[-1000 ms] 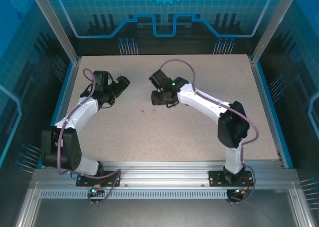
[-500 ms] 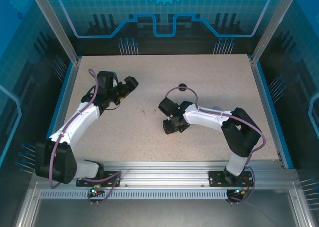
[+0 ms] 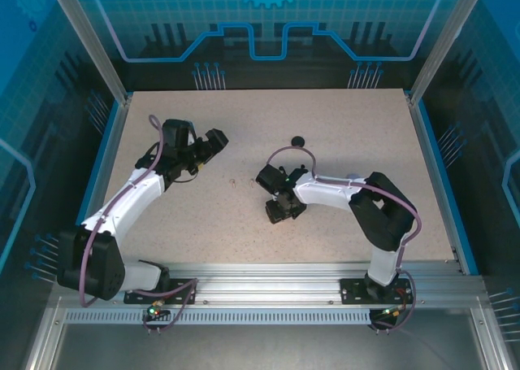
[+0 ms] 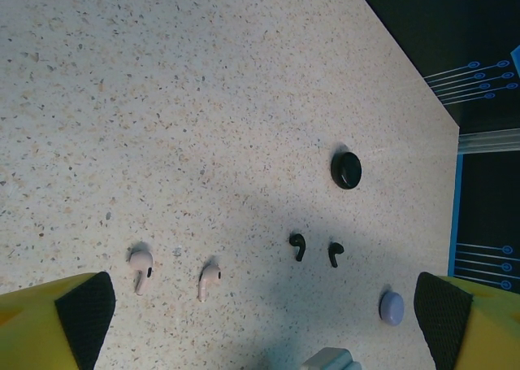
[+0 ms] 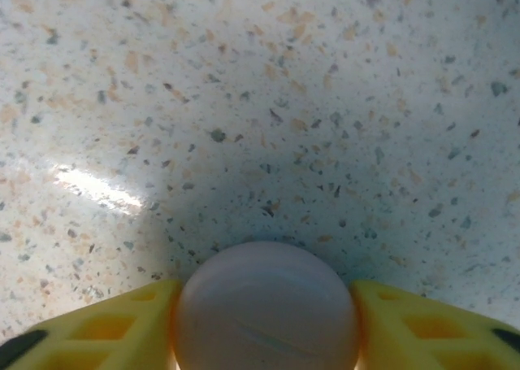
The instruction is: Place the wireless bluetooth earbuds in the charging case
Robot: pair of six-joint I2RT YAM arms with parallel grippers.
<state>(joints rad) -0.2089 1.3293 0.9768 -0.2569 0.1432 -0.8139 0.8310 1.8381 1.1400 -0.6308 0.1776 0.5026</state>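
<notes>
Two pale pink earbuds (image 4: 140,264) (image 4: 209,280) and two black earbuds (image 4: 298,245) (image 4: 335,253) lie loose on the speckled table. Past them rest a black round charging case (image 4: 346,169) and a small lilac round case (image 4: 392,307). My left gripper (image 4: 264,317) hangs open above the earbuds with nothing between its fingers; from above it (image 3: 215,138) sits left of centre. My right gripper (image 5: 264,313) is low over the table, its yellow fingers (image 5: 122,321) against both sides of a pale pink round case (image 5: 264,305). From above it (image 3: 280,211) is near the table's middle.
The black case (image 3: 297,141) lies behind the right arm's cable loop. The pink earbuds (image 3: 234,182) lie between the two grippers. A pale grey-blue part (image 4: 329,359) pokes in at the bottom of the left wrist view. The blue side rail (image 3: 431,167) bounds the table.
The right arm swung from the far middle toward the near side and came down to the table with the pink case. The left gripper shifted slightly right. The black case came into view.
</notes>
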